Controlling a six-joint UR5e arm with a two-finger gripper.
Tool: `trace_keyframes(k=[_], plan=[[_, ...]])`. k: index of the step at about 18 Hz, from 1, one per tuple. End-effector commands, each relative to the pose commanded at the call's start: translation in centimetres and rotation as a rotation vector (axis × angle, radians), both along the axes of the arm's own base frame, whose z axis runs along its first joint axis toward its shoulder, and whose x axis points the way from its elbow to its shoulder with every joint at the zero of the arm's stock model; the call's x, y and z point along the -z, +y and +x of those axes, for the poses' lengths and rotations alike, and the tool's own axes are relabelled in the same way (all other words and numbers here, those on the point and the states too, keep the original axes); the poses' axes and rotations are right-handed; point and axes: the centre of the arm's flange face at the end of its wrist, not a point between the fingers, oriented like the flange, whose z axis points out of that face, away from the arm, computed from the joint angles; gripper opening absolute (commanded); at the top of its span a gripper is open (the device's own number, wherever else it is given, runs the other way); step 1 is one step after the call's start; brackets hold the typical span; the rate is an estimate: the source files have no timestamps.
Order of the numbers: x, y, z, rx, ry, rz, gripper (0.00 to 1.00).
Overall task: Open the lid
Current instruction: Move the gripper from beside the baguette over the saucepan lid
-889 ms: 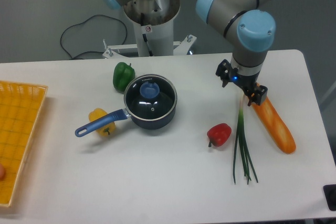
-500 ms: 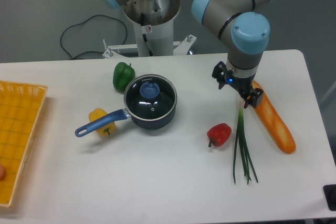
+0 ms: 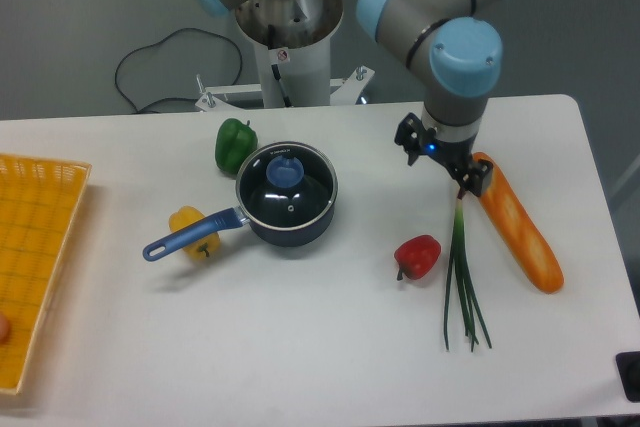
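The round glass lid (image 3: 290, 187) with its blue knob (image 3: 283, 169) lies closed on the dark blue saucepan (image 3: 291, 231), left of the table's centre. The pan's long blue handle (image 3: 190, 235) points to the front left. My gripper (image 3: 441, 157) hangs well to the right of the pan, above the table near the top of the green onions. Its black fingers (image 3: 408, 135) stand spread apart, open, with nothing between them.
A green pepper (image 3: 234, 144) sits behind the pan and a yellow pepper (image 3: 190, 222) under its handle. A red pepper (image 3: 418, 255), green onions (image 3: 462, 282) and a long orange loaf of bread (image 3: 518, 235) lie right. A yellow basket (image 3: 40, 247) stands far left.
My gripper has drifted a little to the left and toward the back, away from the loaf of bread. The lid and pan have not moved.
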Motion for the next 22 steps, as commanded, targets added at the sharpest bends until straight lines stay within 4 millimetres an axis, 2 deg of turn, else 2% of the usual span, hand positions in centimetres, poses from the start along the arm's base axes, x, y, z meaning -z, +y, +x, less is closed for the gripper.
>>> trace_keyframes(k=[6,8,10,13,17,22], plan=[[-1.1,-1.6,6.3,-0.04,0.008,0.024,1.0],[-1.7,-0.2,9.3,-0.053,0.02,0.037,1.0],[-2.0,1.6,11.7,-0.139,0.028,0.049,1.0],[-1.6,4.5,15.2,-0.207,0.025,0.057,1.0],[-1.0,6.0,17.5,-0.248,0.013,0.065,1.0],[0.4,5.8,18.9,-0.267,0.009,0.169,1.0]])
